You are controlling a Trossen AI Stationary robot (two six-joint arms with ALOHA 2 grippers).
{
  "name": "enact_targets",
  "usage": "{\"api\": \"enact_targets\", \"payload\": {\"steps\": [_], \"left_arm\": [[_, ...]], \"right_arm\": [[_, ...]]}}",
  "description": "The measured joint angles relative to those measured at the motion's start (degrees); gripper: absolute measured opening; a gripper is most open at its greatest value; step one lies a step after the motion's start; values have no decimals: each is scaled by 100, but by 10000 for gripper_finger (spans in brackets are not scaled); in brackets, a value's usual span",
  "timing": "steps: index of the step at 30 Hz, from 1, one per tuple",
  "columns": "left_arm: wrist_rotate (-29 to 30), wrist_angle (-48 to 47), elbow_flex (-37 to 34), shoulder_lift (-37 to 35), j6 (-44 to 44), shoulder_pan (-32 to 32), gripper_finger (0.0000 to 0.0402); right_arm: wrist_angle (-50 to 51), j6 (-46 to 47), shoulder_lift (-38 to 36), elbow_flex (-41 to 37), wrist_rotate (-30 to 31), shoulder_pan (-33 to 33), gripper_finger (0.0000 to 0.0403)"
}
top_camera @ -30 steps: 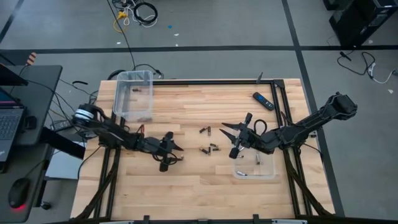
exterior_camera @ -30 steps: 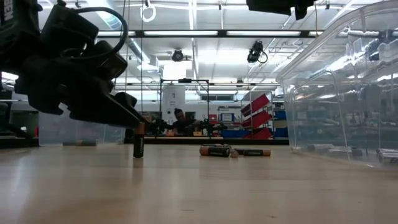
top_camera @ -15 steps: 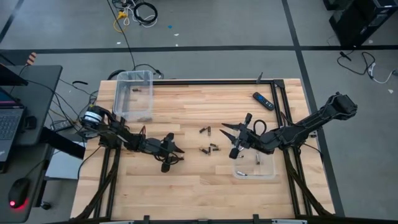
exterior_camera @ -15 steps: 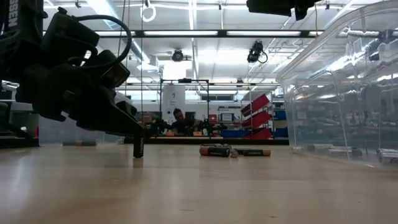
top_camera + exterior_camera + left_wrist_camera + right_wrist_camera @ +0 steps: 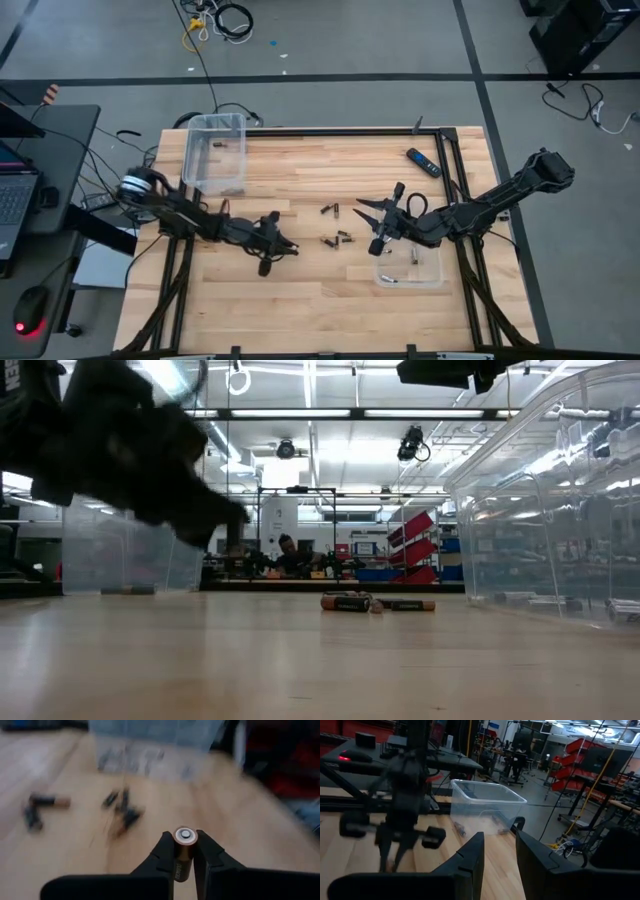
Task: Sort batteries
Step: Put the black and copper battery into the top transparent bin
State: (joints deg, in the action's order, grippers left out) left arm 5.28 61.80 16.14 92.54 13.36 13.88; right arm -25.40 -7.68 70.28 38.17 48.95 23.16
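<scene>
**A:** Grip first. How is the left gripper [image 5: 185,851] set?

**B:** Its two dark fingers [image 5: 165,851] are clamped on a small copper-and-black cylindrical battery [image 5: 183,851], which stands upright between them with its silvery end cap toward the wrist camera. From above, that gripper [image 5: 285,247] hangs over the left-centre of the pale wooden table [image 5: 300,300].

**A:** So the step in hand is carrying it to a bin?

**B:** I'd judge so. The clear plastic bin [image 5: 214,152] at the far left corner looks the likelier target. Keep the squeeze steady; a cell that small could pivot or slip out.

**A:** Anything in the way?

**B:** Loose batteries [image 5: 336,238] lie scattered mid-table, just beyond the gripper, so lift clear before swinging.

**A:** And the other arm?

**B:** The right gripper [image 5: 367,226] waits near the smaller clear tub [image 5: 436,272], fingers parted around nothing.
</scene>
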Motion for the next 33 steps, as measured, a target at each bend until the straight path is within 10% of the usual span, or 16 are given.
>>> {"api": "enact_targets", "payload": {"steps": [8,15,21,33], "left_arm": [[1,-539,18,-2284,-193,-82,20],[987,-4422,1247,-4285,-879,-600,20],[2358,-8031,3021,-4652,-2574,-1417,20],[2356,-9717,2966,-5676,-2212,-4432,20]], "right_arm": [[76,2,0,0,-9,0,99],[80,0,0,0,-16,0,99],[77,0,0,0,-17,0,99],[78,0,0,0,-302,0,99]]}}
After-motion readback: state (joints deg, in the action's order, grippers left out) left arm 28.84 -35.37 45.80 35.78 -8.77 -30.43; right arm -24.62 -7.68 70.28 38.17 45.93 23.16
